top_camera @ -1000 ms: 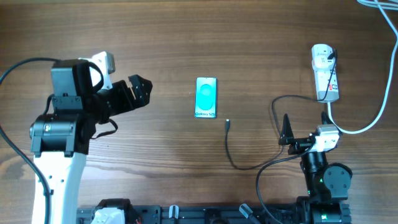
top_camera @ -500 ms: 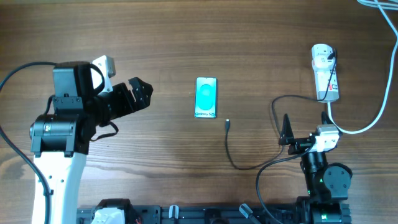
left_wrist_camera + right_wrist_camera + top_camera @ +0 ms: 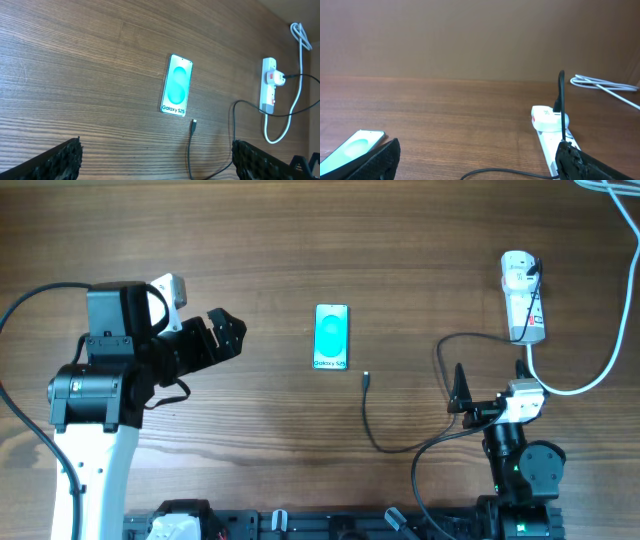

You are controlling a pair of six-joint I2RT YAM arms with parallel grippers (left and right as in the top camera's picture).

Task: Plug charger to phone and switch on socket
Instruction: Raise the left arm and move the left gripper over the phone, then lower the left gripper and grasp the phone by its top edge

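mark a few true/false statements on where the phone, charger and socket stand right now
1. The thin black charger cable is plugged into the flat cyan-screened phone. False: its tip lies on the wooden table, just apart from the phone's short end with the white text.
2. The phone lies screen up. True.
3. The left claw is shut on the phone. False: it is open, holds nothing, and is well to one side of the phone.
4. A thick white lead runs from the white elongated power strip. True.
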